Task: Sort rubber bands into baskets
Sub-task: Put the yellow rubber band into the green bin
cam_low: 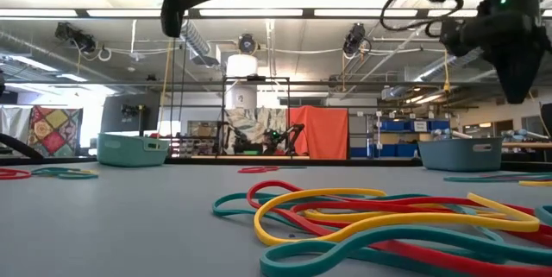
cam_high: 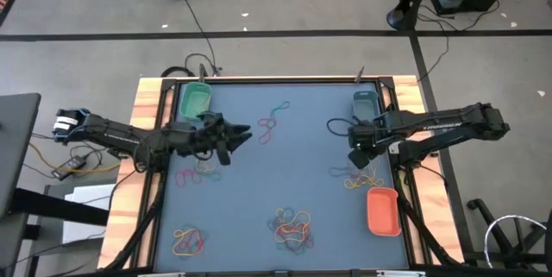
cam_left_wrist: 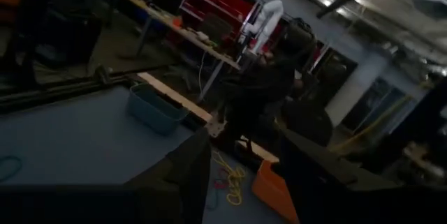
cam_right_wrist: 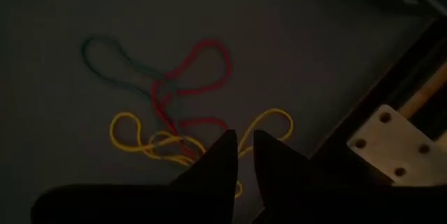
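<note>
Our right gripper (cam_right_wrist: 241, 155) hangs over a tangle of thin red, yellow and teal rubber bands (cam_right_wrist: 178, 116) at the right of the grey bench (cam_high: 302, 165), fingers nearly together with nothing between them, presumably lining up a pick. The teal plastic basket sits nearer that gripper, the orange-red one farther. Our left gripper (cam_high: 231, 137) waits open and empty beside the green basket (cam_high: 195, 97); nothing obstructs.

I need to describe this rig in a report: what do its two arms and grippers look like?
Both arms are dark, jointed and slim. The left arm has a white-striped elbow; the right arm bears pale lettering and looped black cables. The left gripper and right gripper each have two dark pointed fingers.
</note>
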